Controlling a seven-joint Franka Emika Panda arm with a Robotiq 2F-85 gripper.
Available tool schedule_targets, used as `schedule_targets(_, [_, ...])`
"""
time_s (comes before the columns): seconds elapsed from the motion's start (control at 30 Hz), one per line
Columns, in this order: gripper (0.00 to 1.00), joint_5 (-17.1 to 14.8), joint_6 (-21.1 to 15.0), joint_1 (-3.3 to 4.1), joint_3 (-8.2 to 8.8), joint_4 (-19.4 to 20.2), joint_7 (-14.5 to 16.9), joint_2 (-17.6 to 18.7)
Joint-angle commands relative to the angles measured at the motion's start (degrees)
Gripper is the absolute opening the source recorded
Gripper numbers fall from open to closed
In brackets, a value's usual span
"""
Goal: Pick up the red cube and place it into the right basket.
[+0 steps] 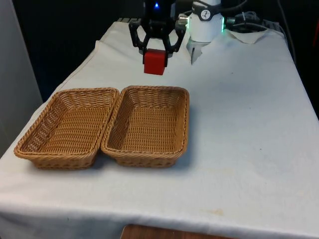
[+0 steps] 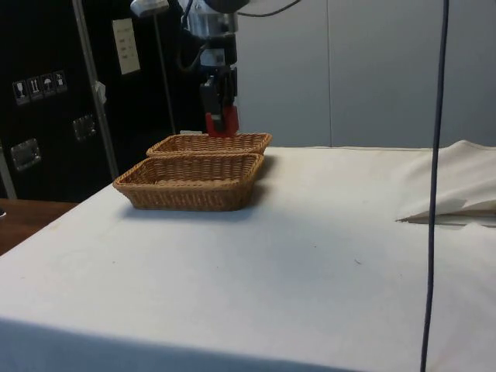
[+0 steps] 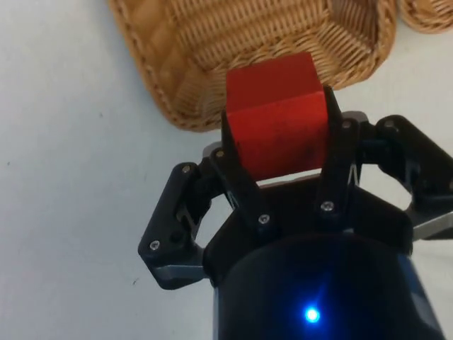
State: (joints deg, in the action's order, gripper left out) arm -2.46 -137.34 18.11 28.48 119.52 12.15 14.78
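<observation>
Two wicker baskets are seen side by side on the white cloth, and beyond them the red cube is held aloft, clamped in the black gripper, apparently for carrying to the right basket.

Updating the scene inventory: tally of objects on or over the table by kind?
Wicker baskets: 2, one at the front view's left and one near the front view's centre
Red cube: 1, held in the gripper above the cloth
Total: 3
</observation>
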Motion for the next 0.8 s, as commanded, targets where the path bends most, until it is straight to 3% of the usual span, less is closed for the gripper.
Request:
schedule_targets(0.0, [0.03, -1.1, -0.2, -0.69, -0.11, -0.6, 1.4, 0.8])
schedule_targets(0.03, [0.03, -0.3, 0.0, -0.06, 0.23, -0.3, 0.4, 0.4])
schedule_targets(0.07, [0.03, -1.5, -0.2, -0.74, 0.11, -0.9, 1.8, 1.2])
schedule_targets(0.33, [0.03, -4.9, -0.3, -1.32, 2.18, -4.2, 5.7, 6.0])
schedule_targets(0.37, [0.03, -4.3, -0.1, -0.69, 2.64, -4.1, 5.0, 5.8])
schedule_targets(0.4, [0.03, -5.2, -0.3, -1.43, 2.41, -4.6, 6.0, 6.5])
schedule_targets(0.47, [0.03, -6.1, -0.3, -1.72, 3.04, -5.7, 7.2, 8.0])
schedule_targets(0.63, [0.03, -8.0, -0.2, -2.06, 4.58, -7.4, 9.6, 10.4])
schedule_targets(0.67, [0.03, -7.4, -0.1, -1.49, 4.81, -7.2, 8.8, 10.3])
schedule_targets(0.7, [0.03, -8.3, -0.2, -2.18, 4.87, -7.6, 10.0, 10.7])
schedule_targets(0.77, [0.03, -8.9, -0.2, -2.35, 5.33, -7.8, 10.7, 11.2])
